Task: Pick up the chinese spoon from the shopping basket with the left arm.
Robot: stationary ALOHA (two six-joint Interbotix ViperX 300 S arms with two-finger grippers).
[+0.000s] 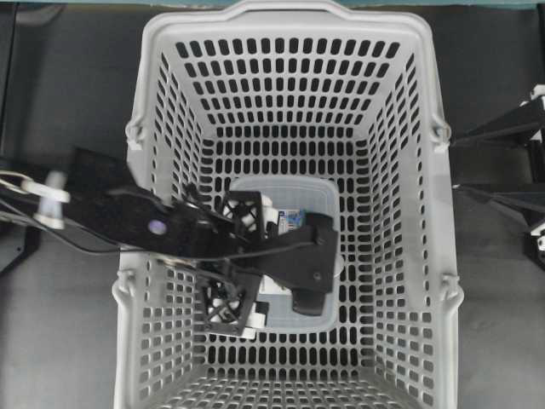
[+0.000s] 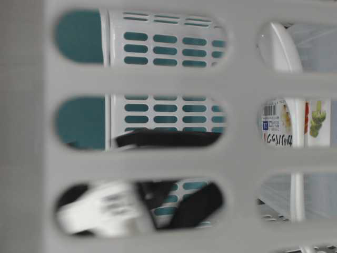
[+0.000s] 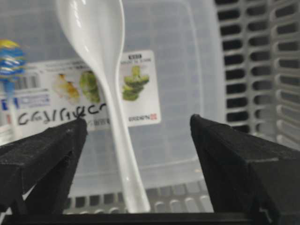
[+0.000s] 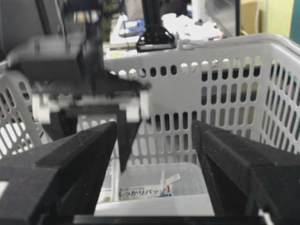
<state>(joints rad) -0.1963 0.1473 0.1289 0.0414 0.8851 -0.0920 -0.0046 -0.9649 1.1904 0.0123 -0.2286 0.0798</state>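
While its bowl points away from the left claw (image 3: 136,164), the chinese spoon (image 3: 105,79) lies on the clear plastic container (image 3: 183,70) inside the shopping basket (image 1: 426,213), its handle running back toward the claw and passing between the two fingers, nearer the left one. The left claw is spread wide, both fingers (image 3: 42,154) clear of the spoon and touching nothing. Under the spoon the container carries a printed label (image 3: 138,86) (vegetables pictured, handwriting beside them), and a thin stick with a blue end (image 3: 9,61) lies off to the claw's left. Seen from overhead, the left arm (image 1: 170,226) reaches down into the basket over the container. The right claw (image 4: 152,173) hangs outside, facing the basket wall, its fingers spread apart and empty.
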